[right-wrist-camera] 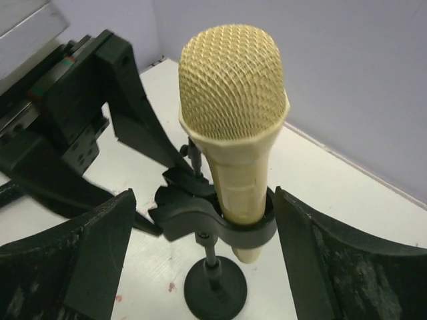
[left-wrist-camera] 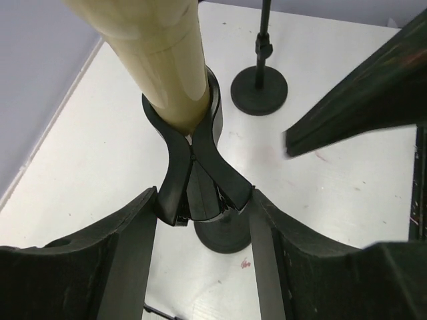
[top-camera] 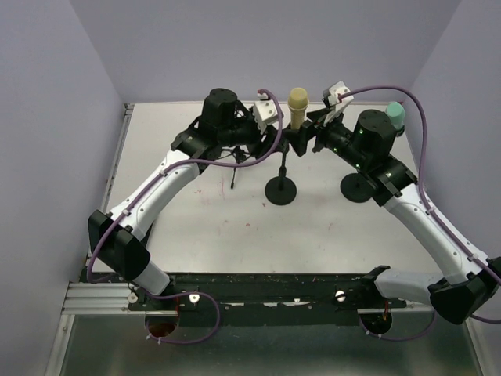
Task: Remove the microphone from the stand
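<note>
A cream microphone (top-camera: 297, 104) stands upright in the black clip (top-camera: 291, 143) of a stand whose round base (top-camera: 282, 190) rests mid-table. My left gripper (top-camera: 275, 139) reaches in from the left. In the left wrist view its gripper (left-wrist-camera: 203, 200) is shut on the clip's (left-wrist-camera: 200, 190) pinch tabs, just below the microphone body (left-wrist-camera: 160, 53). My right gripper (top-camera: 315, 139) comes from the right. In the right wrist view its gripper (right-wrist-camera: 203, 200) is open and straddles the clip ring (right-wrist-camera: 227, 223) and microphone (right-wrist-camera: 233, 113). The right finger sits against the ring and the left stands slightly off.
A second black stand (top-camera: 360, 188) stands to the right behind my right arm, with a teal microphone (top-camera: 396, 115); its base also shows in the left wrist view (left-wrist-camera: 259, 90). A thin dark rod (top-camera: 235, 176) lies left of the stand. Walls enclose the table on three sides.
</note>
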`<state>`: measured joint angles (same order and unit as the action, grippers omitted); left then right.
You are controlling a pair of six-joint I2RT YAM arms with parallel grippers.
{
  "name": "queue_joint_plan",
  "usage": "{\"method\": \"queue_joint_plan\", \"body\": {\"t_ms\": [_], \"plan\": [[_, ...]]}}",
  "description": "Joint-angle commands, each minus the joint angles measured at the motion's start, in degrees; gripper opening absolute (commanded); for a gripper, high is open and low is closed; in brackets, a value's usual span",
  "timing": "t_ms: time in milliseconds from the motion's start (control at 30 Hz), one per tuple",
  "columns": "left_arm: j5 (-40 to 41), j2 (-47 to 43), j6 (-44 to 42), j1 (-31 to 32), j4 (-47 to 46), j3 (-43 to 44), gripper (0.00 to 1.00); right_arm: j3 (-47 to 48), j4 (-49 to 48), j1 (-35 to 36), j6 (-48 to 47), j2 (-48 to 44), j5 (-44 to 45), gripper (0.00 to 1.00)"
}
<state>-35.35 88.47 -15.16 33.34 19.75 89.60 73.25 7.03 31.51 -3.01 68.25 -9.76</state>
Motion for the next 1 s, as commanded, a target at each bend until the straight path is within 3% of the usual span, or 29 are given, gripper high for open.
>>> {"method": "queue_joint_plan", "body": {"t_ms": [0, 100, 367, 733, 967], "plan": [[-14.1, -1.1, -4.4, -4.9, 10.4, 4.0, 0.48, 4.1, 11.2, 0.2, -3.2, -2.6, -6.8, 0.95], [-18.9, 1.4, -6.6, -6.2, 17.2, 9.3, 0.48, 5.5, 14.2, 0.2, -6.6, -3.1, -10.0, 1.00], [-23.6, 5.6, -11.6, -6.2, 29.1, 19.4, 0.46, 7.1, 15.6, 0.2, -9.5, -1.5, -17.7, 1.00], [-21.3, -1.4, -18.7, -6.2, 31.8, 8.9, 0.47, 7.0, 17.5, 0.2, -12.5, -1.4, -23.3, 0.99], [-16.3, -8.6, -13.7, -6.2, 21.5, -1.0, 0.47, 9.3, 24.2, 0.1, -15.1, -2.2, -27.9, 0.96]]}}
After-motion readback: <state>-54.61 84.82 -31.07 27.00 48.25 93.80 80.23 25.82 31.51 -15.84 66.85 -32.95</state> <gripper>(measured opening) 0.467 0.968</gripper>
